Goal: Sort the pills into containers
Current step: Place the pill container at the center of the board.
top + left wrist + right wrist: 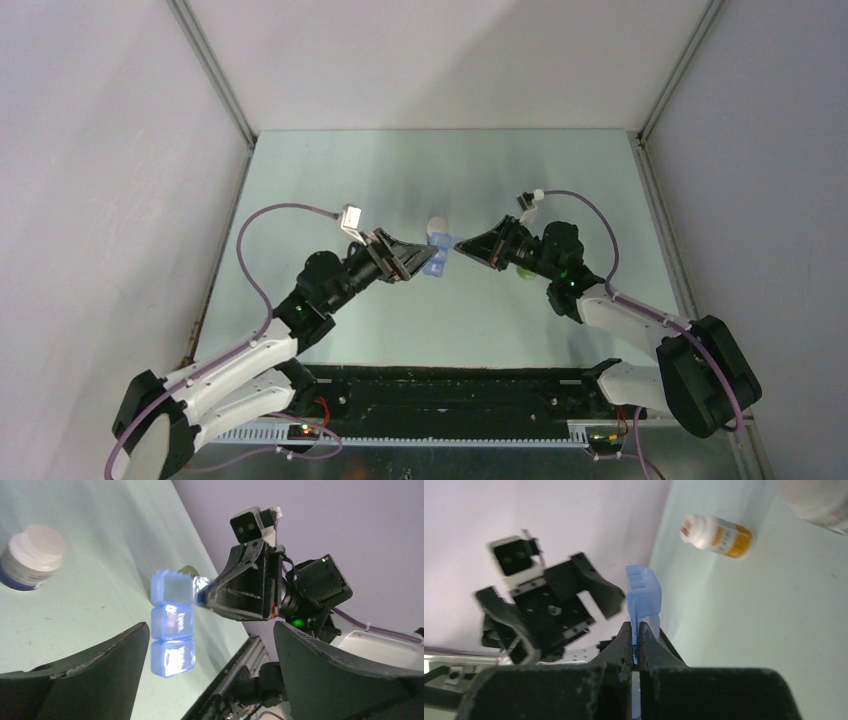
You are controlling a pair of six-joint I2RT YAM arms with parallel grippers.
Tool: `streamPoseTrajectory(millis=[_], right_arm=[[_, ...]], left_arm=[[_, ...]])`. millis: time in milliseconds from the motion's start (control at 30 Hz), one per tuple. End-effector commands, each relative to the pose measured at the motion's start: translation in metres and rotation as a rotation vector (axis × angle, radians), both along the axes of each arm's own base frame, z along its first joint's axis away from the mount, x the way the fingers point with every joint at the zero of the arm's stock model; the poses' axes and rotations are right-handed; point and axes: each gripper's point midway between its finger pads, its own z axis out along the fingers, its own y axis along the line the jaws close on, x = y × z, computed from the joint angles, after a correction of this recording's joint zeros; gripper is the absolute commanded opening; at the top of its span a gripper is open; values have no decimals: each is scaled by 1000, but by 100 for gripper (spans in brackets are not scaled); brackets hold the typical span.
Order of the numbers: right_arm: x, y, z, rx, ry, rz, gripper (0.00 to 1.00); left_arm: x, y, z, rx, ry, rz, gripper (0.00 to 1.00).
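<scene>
Your right gripper (636, 645) is clenched on one end of the blue pill box (172, 622), coming in from its 3 o'clock and holding it above mid-table. Your left gripper (210, 630), at the box's 8 o'clock, is released, jaws spread wide and touching nothing. A white-capped bottle (437, 225) stands at the box's 12 o'clock.

Contents of pill box (172, 622) unreadable, perhaps blurred; corner bottle (819, 502) cropped.
</scene>
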Motion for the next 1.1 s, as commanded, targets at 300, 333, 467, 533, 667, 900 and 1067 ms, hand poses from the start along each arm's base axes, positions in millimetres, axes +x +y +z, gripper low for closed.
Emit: streamPoseTrajectory(millis=[300, 333, 467, 533, 667, 900, 1067], right_arm=[[-25, 0, -121, -404, 154, 158, 0], [-26, 3, -126, -424, 151, 163, 0], [-22, 7, -146, -502, 177, 134, 0], [-18, 7, -153, -521, 182, 115, 0], [-13, 7, -166, -555, 213, 100, 5], [-2, -10, -172, -673, 227, -14, 63], [17, -10, -148, -736, 133, -68, 77]], left_arm=[[25, 53, -20, 276, -54, 270, 99], [25, 53, -22, 277, -51, 270, 99], [26, 53, -25, 279, -43, 274, 99], [26, 53, -27, 285, -37, 273, 99], [25, 53, -29, 288, -32, 272, 99], [24, 55, -30, 292, -47, 275, 99], [26, 62, -28, 313, -63, 305, 99]])
